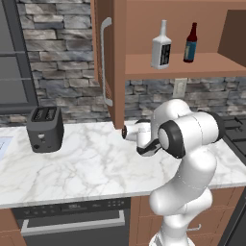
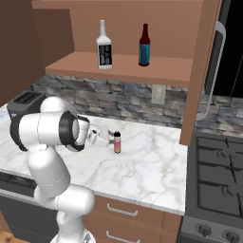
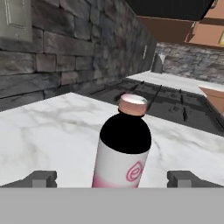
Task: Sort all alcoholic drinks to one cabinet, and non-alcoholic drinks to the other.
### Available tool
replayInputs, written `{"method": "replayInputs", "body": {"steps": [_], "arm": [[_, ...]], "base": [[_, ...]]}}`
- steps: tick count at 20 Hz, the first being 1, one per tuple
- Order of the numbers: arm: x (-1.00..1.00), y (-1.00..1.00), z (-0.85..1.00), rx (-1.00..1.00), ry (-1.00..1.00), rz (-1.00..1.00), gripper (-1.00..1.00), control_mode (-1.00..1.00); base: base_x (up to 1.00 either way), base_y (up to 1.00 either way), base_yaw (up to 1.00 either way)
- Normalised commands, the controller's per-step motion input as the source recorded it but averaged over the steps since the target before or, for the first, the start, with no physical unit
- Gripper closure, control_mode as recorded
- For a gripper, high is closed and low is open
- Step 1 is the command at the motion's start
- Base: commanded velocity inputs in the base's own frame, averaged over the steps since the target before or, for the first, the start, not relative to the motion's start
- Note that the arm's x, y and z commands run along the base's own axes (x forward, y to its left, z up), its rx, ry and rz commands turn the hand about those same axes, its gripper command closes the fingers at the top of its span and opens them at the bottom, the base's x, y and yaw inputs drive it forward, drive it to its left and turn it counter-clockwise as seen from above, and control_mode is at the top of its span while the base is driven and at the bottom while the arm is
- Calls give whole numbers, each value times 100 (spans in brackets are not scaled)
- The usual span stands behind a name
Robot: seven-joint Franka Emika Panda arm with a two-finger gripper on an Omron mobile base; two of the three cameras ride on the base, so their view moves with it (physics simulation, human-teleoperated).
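Note:
A tiny slim pink bottle stands upright on the marble counter. My gripper sits level right beside it, open. In the hand view the pink bottle fills the space between my two fingertips, with a gap on either side of it, so my gripper is not touching it. Up on the open cabinet's shelf stand a whitish square-bodied bottle with a black label and a slim dark-brown bottle with a blue label. The same whitish bottle and dark-brown bottle appear from the right.
A dark toaster sits at the counter's left. The open cabinet door hangs over the counter, and another door stands open to the right. A gas stove borders the counter on the right. An outlet is on the stone wall.

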Motion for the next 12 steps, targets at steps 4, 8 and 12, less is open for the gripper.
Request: {"method": "replayInputs", "body": {"steps": [4, 8, 12], "arm": [[6, -8, -7, -3, 3, 0, -100, -100], [10, -5, -6, -2, 2, 0, -100, -100], [12, -7, -3, -2, 1, 0, -100, -100]], "base": [[0, 0, 0], [0, 0, 0], [0, 0, 0]]}}
